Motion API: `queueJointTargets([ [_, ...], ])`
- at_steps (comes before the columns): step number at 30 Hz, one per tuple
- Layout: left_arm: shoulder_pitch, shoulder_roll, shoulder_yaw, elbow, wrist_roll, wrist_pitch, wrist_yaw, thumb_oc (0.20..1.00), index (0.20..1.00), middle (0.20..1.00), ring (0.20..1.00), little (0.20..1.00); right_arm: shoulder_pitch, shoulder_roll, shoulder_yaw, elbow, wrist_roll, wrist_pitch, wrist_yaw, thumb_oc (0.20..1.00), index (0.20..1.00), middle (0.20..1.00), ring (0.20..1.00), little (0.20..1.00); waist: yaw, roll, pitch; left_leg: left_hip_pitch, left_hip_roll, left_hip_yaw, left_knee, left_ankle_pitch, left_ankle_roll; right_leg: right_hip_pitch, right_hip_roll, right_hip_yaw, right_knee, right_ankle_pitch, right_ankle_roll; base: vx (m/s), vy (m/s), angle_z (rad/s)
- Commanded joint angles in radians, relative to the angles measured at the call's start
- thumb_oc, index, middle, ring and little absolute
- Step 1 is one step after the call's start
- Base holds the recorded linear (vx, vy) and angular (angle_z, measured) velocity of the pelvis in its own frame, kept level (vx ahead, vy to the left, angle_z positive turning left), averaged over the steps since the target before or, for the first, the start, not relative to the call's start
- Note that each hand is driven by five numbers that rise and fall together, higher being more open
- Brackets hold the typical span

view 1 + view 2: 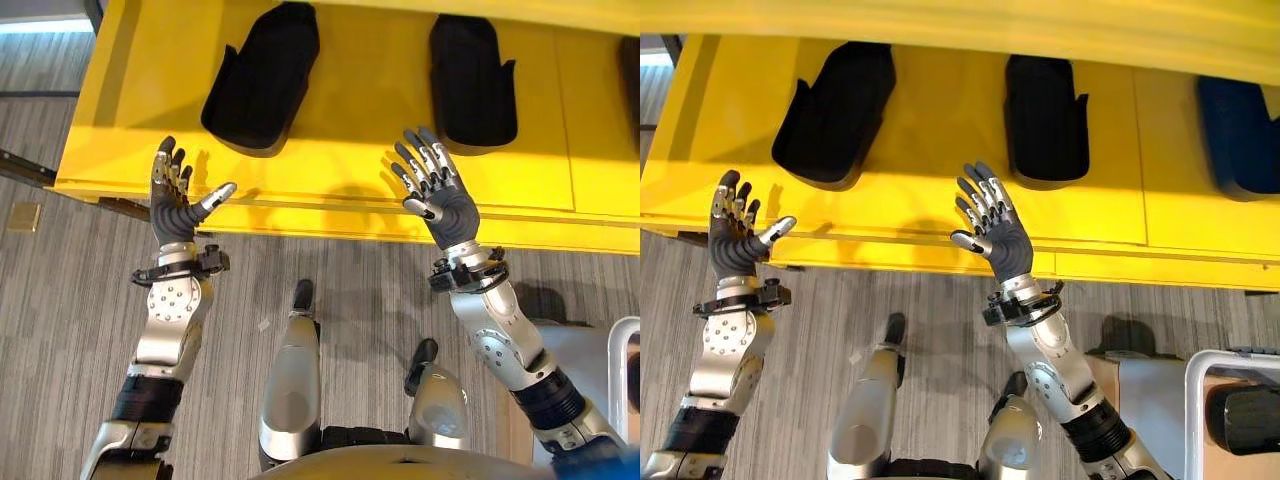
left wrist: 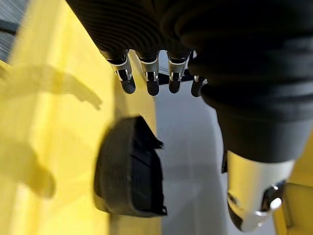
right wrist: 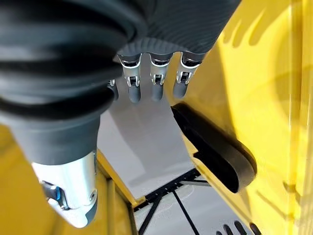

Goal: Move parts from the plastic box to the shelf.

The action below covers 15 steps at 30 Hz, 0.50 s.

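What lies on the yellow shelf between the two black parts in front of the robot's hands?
Nothing: in the left eye view the stretch of yellow shelf between the left black part and the right black part is bare. Both hands, left and right, hold nothing.

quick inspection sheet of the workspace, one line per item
surface: yellow shelf, bare yellow between the parts
job's things: two black parts on the shelf, left part and middle part; a dark blue part further right; plastic box at lower right with a dark part inside
clutter: nothing seen on the shelf
hands: left hand and right hand both open, empty, raised before the shelf edge, touching nothing
cables: nothing seen
surroundings: grey striped floor; small tan plate on the floor at left
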Motion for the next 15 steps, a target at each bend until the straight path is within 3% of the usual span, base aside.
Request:
queueJointTargets([
  [1, -0.006, 0.005, 0.033, 0.051, -0.029, -0.067, 0.038, 1.000, 1.000, 1.000, 1.000, 1.000, -0.015, 0.021, -0.005, -0.063, 0.030, -0.024, 0.040, 1.000, 1.000, 1.000, 1.000, 1.000, -0.002, -0.021, -0.100, 0.037, 0.069, 0.055, -0.039, 0.006, 0.001, -0.067, 0.019, 0.048, 0.005, 0.063, -0.052, 0.01, 0.003, -0.04],
  [15, -0.171, -0.010, 0.101, 0.283, -0.129, -0.107, 0.172, 1.000, 1.000, 1.000, 1.000, 1.000, 0.001, 0.033, 0.045, -0.077, 0.069, -0.030, 0.037, 1.000, 1.000, 1.000, 1.000, 1.000, -0.040, -0.053, -0.113, 0.036, 0.086, 0.073, -0.022, -0.003, -0.009, -0.084, 0.028, 0.080, 0.011, 0.062, -0.049, 0.00, 0.005, -0.05],
])
